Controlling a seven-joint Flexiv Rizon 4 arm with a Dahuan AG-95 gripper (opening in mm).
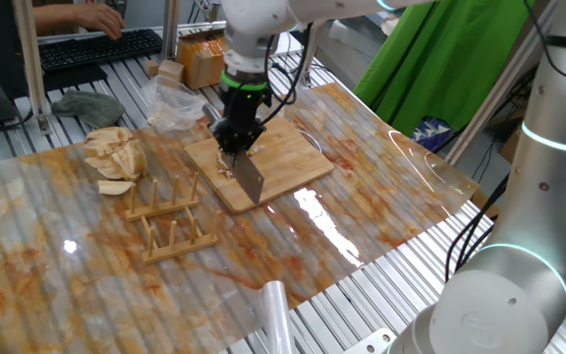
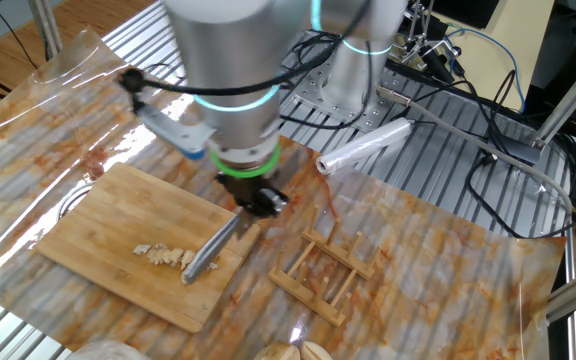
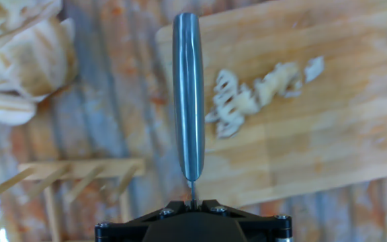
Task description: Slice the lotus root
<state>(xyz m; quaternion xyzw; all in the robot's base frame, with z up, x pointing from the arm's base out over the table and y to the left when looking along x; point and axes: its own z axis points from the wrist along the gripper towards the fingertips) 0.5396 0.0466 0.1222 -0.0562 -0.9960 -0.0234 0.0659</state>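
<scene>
Lotus root (image 3: 257, 94) lies cut into thin pale slices on the wooden cutting board (image 2: 98, 240), a short row just beside the cleaver (image 1: 247, 173), its long axis running slantwise away from the blade. The fingers (image 2: 260, 203) point straight down, clamped tight on the cleaver's blade by the handle, with the blade hanging below them above the board. A wooden rack (image 1: 170, 224) stands on the worktop (image 1: 57, 265) nearby.

Opposed table views; downward hand view

Alu slat table (image 1: 28, 147) w/ clear plastic sheet (image 1: 411, 167); green cloth (image 1: 440, 59) behind; keyboard (image 1: 96, 47) far side.
</scene>
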